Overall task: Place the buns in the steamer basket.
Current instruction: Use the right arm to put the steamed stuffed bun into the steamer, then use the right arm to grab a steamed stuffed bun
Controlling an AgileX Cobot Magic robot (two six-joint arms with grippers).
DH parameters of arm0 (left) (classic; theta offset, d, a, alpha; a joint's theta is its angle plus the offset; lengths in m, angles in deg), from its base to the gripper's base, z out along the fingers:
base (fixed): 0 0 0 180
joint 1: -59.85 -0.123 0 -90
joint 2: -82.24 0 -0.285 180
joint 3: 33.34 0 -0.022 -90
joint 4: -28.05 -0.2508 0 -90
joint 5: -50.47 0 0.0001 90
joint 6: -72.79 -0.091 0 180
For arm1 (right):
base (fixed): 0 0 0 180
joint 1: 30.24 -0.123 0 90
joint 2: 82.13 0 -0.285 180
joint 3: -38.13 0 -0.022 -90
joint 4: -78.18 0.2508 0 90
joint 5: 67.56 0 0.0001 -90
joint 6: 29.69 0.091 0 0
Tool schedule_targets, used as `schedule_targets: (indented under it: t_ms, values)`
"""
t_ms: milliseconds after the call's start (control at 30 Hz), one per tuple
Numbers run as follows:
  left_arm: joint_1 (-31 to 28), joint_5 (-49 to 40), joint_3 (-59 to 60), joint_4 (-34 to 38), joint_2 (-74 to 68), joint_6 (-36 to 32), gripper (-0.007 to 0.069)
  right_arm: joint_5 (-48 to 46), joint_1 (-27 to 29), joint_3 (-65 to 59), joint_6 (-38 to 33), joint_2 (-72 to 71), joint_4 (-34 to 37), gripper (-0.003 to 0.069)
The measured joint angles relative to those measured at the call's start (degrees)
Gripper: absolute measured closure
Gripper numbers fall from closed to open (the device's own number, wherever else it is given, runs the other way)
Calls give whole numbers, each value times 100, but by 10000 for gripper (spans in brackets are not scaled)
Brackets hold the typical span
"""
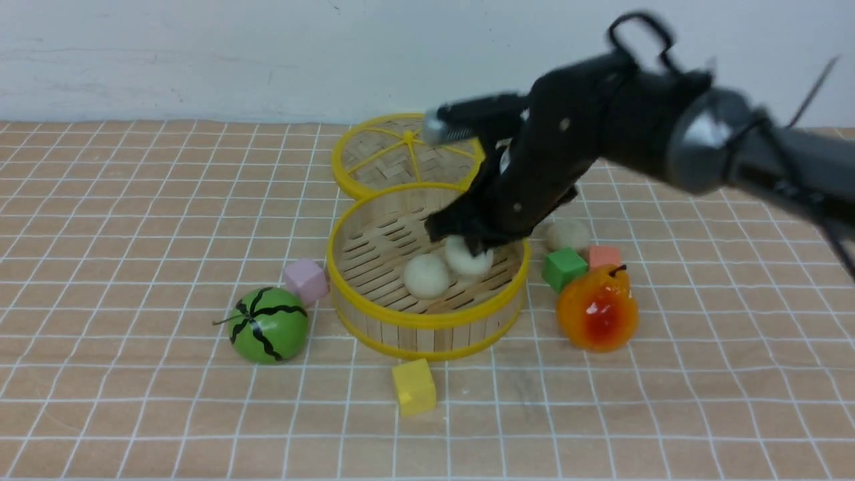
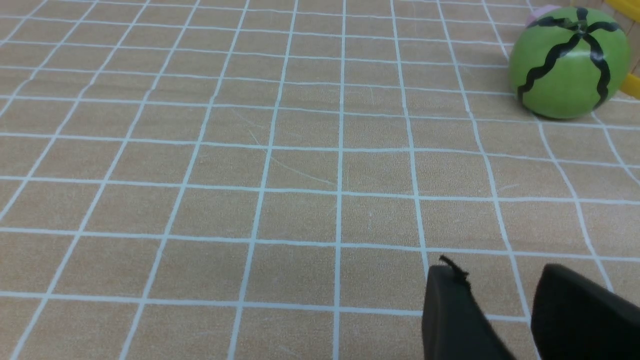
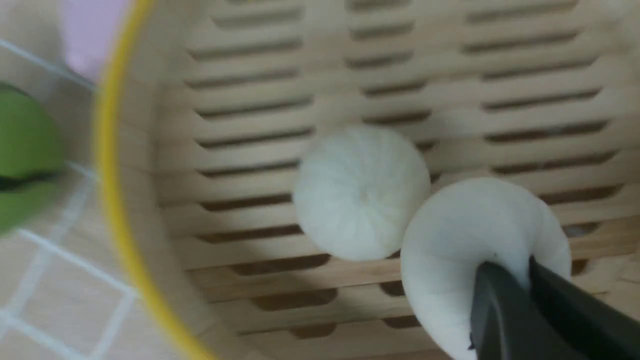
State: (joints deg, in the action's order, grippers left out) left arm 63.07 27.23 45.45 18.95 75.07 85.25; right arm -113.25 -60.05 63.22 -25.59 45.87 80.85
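1. Nearest to the camera lies the yellow cube [image 1: 414, 386], on the table [image 1: 133, 267] just in front of the steamer basket [image 1: 427, 321].
2. At the near left of the basket stands the toy watermelon [image 1: 268, 325], and the pink cube [image 1: 305, 280] sits between the two, close to the basket wall.
3. The right gripper [image 1: 471, 247] reaches down into the basket from the right side. Its fingers are pressed together on the held bun [image 1: 467, 262], pinching the edge of it, as the right wrist view shows well.
4. The free bun [image 1: 427, 276] rests on the slatted floor of the basket, just left of the held bun and touching it or nearly so.
5. The third bun [image 1: 568, 235] lies on the table outside, right of the basket and behind the green cube [image 1: 564, 268].
6. Beside the green cube is the salmon cube [image 1: 604, 256], and the orange-red pear [image 1: 596, 308] stands in front of both.
7. The lid [image 1: 401, 157] lies flat behind the basket.
8. The left gripper [image 2: 497, 280] appears only in its wrist view, low over bare table with its fingers spread and nothing between them.
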Motion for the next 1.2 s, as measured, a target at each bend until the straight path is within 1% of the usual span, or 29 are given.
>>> schedule_targets:
  t_ms: [100, 267, 333, 400, 433, 500, 533, 567, 667, 700, 767, 800, 833, 867, 900, 933, 1067, 1100, 1200]
  values:
    - [0, 0, 0, 0, 0, 0, 386, 16, 5, 0, 31, 228, -126, 646]
    - [0, 0, 0, 0, 0, 0, 386, 181, 11, 11, 322, 396, -323, 577]
    - [0, 0, 0, 0, 0, 0, 386, 203, 11, 19, 399, 396, -339, 531]
    - [0, 0, 0, 0, 0, 0, 386, 164, 11, 33, 429, 391, -368, 428]
    - [0, 0, 0, 0, 0, 0, 386, 136, 11, 50, 429, 382, -368, 405]
    - [0, 0, 0, 0, 0, 0, 386, 48, 11, 103, 434, 334, -361, 323]
    - [0, 0, 0, 0, 0, 0, 386, 48, 11, 103, 434, 334, -362, 316]
    - [0, 0, 0, 0, 0, 0, 386, -31, 11, 145, 434, 264, -368, 269]
    - [0, 0, 0, 0, 0, 0, 386, -56, 11, 282, 434, 68, -598, 211]
    - [0, 0, 0, 0, 0, 0, 386, -56, 11, 304, 434, 39, -660, 209]
    - [0, 0, 0, 0, 0, 0, 386, -56, 76, 484, 505, -83, -1151, 194]
    - [0, 0, 0, 0, 0, 0, 386, -56, 93, 510, 535, -96, -1235, 194]
    - [0, 0, 0, 0, 0, 0, 386, -39, 204, 577, 703, -106, -1571, 195]
    - [0, 0, 0, 0, 0, 0, 386, -39, 204, 577, 703, -106, -1611, 195]
    - [0, 0, 0, 0, 0, 0, 386, -31, 385, 591, 967, -74, -1869, 202]
    - [0, 0, 0, 0, 0, 0, 386, -20, 503, 591, 1130, -43, -1973, 210]
    - [0, 0, 0, 0, 0, 0, 386, 101, 909, 591, 1560, 147, -1995, 248]
    - [0, 0, 0, 0, 0, 0, 386, 177, 1015, 591, 1617, 217, -1920, 261]
    - [0, 0, 0, 0, 0, 0, 386, 456, 1282, 591, 1624, 426, -1383, 307]
